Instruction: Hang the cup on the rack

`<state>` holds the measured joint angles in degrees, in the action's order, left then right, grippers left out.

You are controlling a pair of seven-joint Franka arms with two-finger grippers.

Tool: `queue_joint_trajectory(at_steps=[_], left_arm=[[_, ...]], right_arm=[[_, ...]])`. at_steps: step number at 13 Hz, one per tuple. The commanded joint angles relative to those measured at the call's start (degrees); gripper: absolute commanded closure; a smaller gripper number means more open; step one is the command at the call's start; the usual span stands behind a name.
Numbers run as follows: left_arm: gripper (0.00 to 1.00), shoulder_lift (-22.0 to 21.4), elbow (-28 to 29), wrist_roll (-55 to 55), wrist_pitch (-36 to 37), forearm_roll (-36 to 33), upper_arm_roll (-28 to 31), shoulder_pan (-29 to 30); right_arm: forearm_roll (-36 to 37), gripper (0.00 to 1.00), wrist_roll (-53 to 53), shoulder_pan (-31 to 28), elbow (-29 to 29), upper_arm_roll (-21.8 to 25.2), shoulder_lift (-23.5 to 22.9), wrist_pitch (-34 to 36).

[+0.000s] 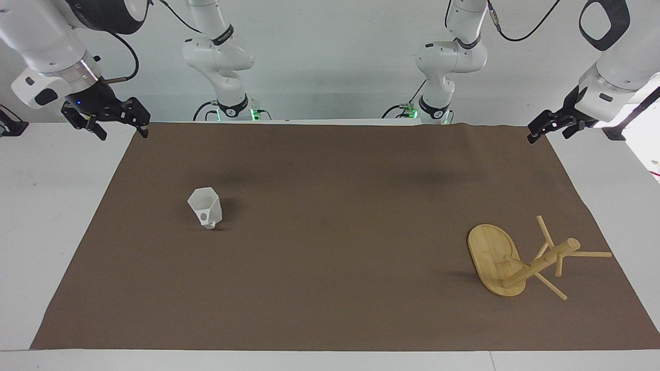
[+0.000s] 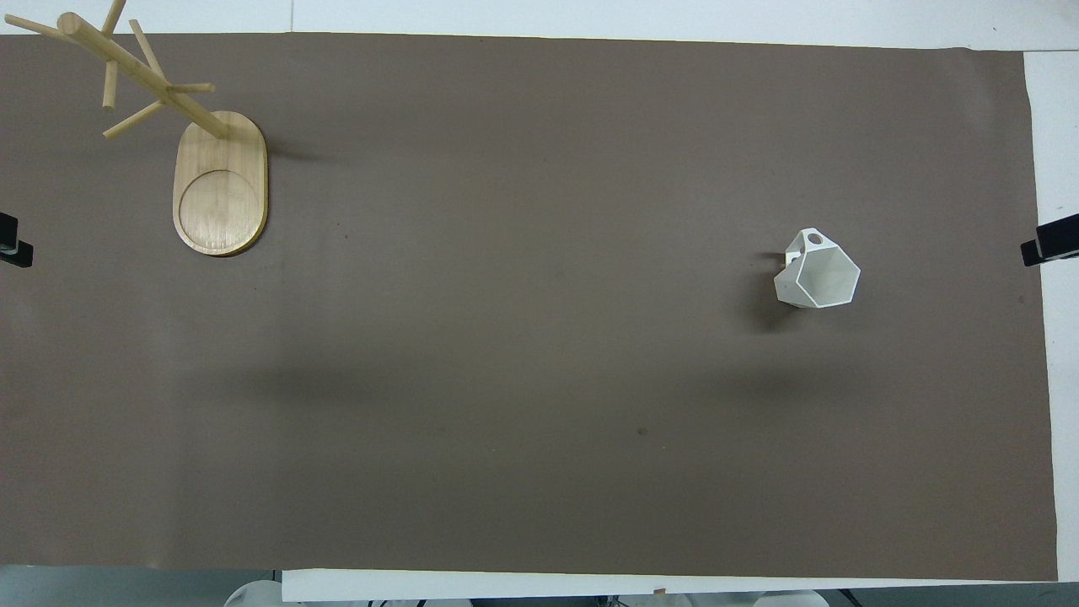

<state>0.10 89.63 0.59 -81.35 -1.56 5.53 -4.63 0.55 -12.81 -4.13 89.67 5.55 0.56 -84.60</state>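
Waiting above the counter's [image 1: 51,206] corners, right end effector [image 1: 119,126] and left end effector [image 1: 551,126] appear spread, holding nothing; no step begun. Overhead: cup [image 2: 818,278] upright, well apart from rack [image 2: 221,185]; next, grasp the cup.

Facing view: high camera across the worktop [image 1: 330,309], looking back at both arm bases. Overhead view: steep look-down from above the robots' end. Both take in the whole brown mat [image 2: 539,379], half a turn apart.
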Motion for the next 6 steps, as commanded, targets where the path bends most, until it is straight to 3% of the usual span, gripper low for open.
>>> queue_joint_trajectory(at_steps=[1,6], left_arm=[[0.00,0.1,-0.3,-0.5,0.8,-0.8,-0.3,0.3],[0.00,0.1,-0.3,-0.5,0.8,-0.8,-0.3,0.3]], right_arm=[[-1.2,0.00,0.9,-0.7,-0.4,-0.3,-0.4,-0.6],[-1.2,0.00,2.6,-1.4,-0.2,0.0,-0.1,-0.2]])
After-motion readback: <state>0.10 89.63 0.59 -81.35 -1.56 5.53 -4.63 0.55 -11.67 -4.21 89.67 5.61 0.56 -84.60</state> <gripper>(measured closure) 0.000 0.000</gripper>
